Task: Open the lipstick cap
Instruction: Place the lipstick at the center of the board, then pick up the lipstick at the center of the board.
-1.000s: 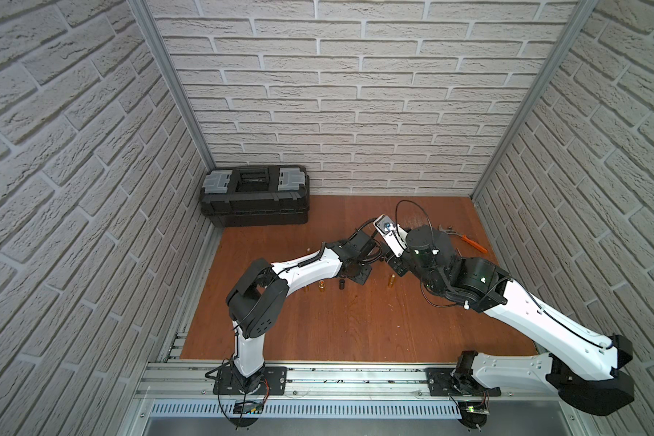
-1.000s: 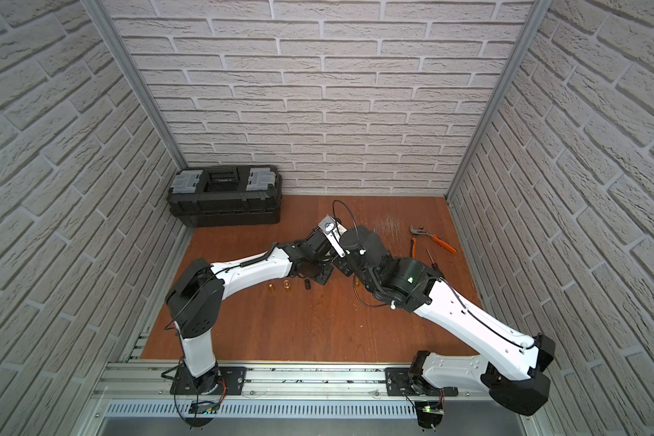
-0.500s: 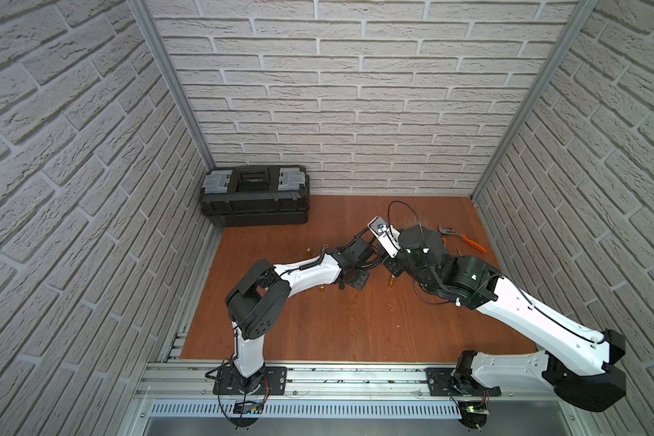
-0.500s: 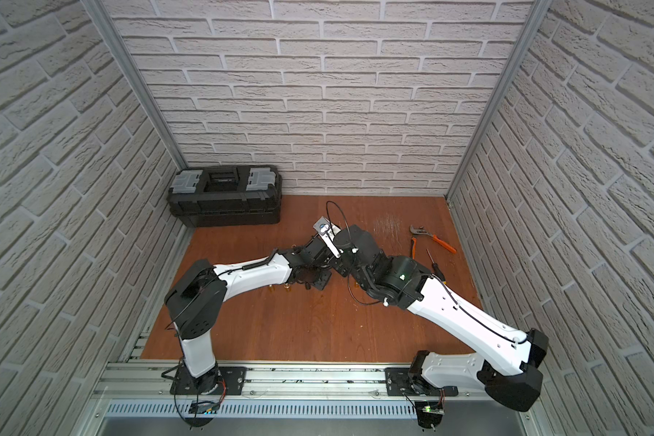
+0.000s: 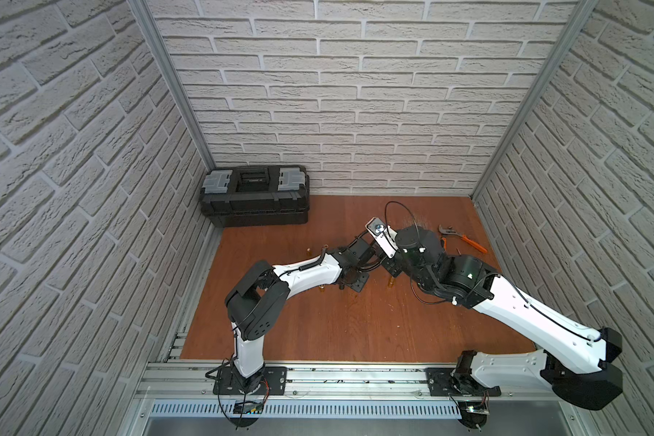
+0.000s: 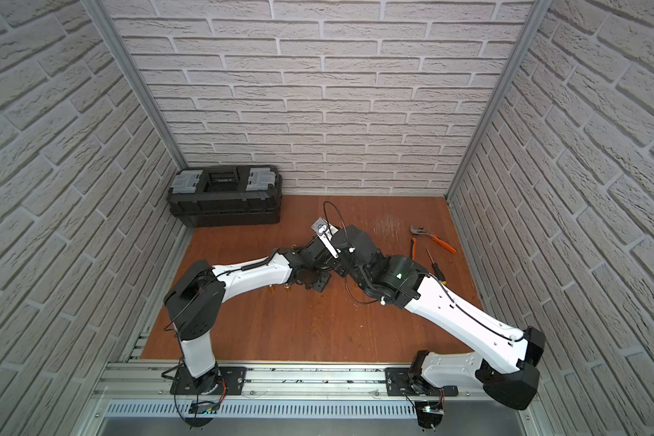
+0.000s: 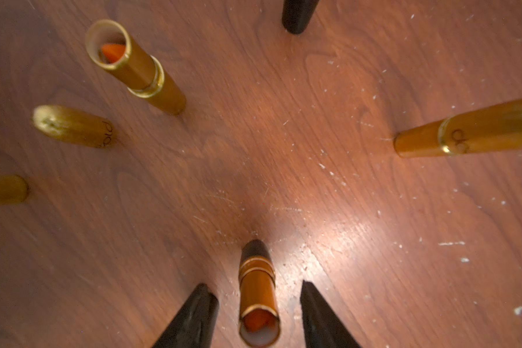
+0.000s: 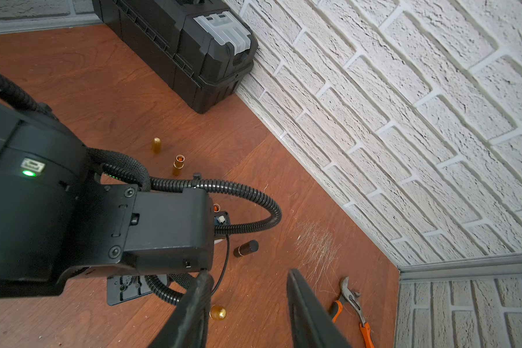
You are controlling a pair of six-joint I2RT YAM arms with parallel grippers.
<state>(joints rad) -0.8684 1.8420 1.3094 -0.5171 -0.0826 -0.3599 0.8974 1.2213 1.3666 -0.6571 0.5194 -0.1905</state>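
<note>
Reaching low across table [image 5: 318, 321], pointing down, with left tool [image 7: 256, 287] spread either side of upright uncapped lipstick [image 7: 257, 278], no contact. Hovering high above with right tool [image 8: 249, 272] parted, empty.

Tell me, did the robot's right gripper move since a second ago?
Yes, a little. In a top view the right gripper has shifted away from the orange-handled wrench, toward the black toolbox; another orange handle, hidden earlier, now shows.

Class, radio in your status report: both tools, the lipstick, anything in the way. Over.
Left tool open, straddling uncapped lipstick, not touching. Right tool open, empty. Second open lipstick stands apart, not blocking.
</note>
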